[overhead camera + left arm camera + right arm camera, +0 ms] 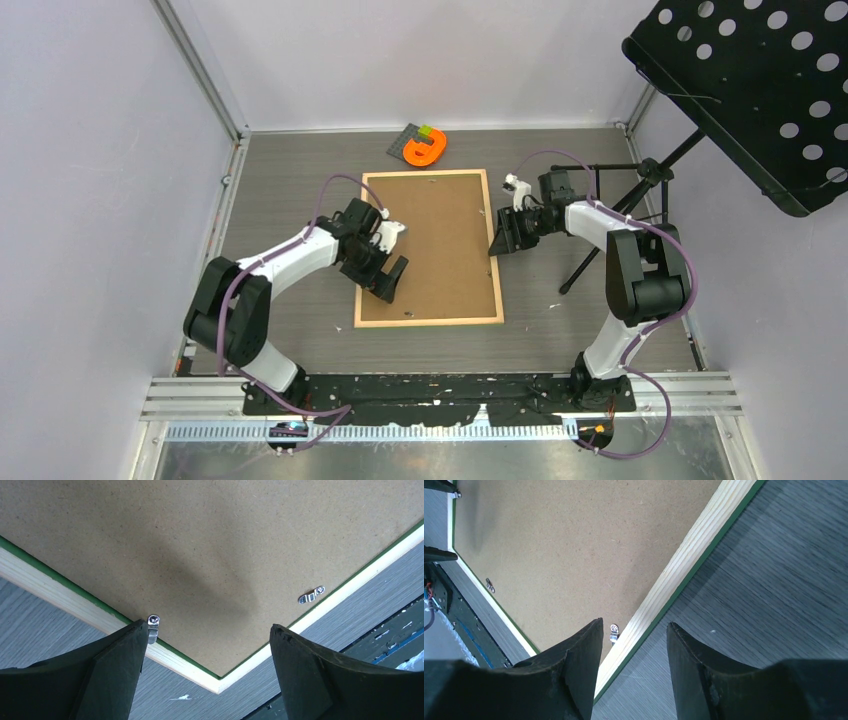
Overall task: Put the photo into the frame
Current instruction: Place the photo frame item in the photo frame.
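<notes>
The frame (428,321) lies flat mid-table, pale wood face up, with a thin green line showing along its rails. A brown board (435,240) fills its opening. The photo is not in sight; whether it lies under the board cannot be told.

Small metal clips sit on the board by the rails. One clip (154,622) is on the left rail and a second clip (311,596) is just inside the near rail. A third clip (614,631) lies just inside the right rail.

The left gripper (388,280) hangs over the frame's 8 o'clock edge, above the near-left corner. Its jaws stand wide apart and hold nothing. One fingertip (135,640) is right beside the first clip; I cannot tell whether it touches.

The right gripper (500,240) is at the frame's 3 o'clock edge. Its jaws are partly spread and straddle the right rail, one finger over the board and the other over the table (290,180). They clamp nothing, and contact with the rail cannot be judged.

At 12 o'clock, just beyond the frame's far rail, an orange piece (425,148) rests on a dark pad (405,138). At 2 o'clock a black perforated stand (750,90) rises over the table's corner.
</notes>
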Robot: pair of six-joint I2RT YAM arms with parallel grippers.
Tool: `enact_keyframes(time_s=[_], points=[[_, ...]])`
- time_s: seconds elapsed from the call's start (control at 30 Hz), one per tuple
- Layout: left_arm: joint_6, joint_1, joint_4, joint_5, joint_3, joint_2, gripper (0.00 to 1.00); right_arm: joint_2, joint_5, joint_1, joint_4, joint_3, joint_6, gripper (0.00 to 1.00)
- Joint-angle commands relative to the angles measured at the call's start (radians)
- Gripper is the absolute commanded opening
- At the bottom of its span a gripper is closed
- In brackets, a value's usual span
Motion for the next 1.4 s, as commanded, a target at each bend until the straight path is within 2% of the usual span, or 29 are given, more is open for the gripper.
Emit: enact_keyframes(time_s=[0.0, 1.0, 1.37], points=[[0.010, 0.001, 0.003, 0.013, 0.021, 0.014, 0.93, -0.029, -0.009, -0.007, 0.023, -0.001, -0.016, 0.56], [0.005, 0.001, -0.068, 0.104, 0.022, -0.045, 0.93, -0.021, -0.004, -0.017, 0.024, -0.001, -0.013, 0.56], [0.014, 0.001, -0.060, 0.079, 0.025, -0.107, 0.93, -0.021, -0.007, -0.020, 0.026, -0.002, -0.013, 0.56]])
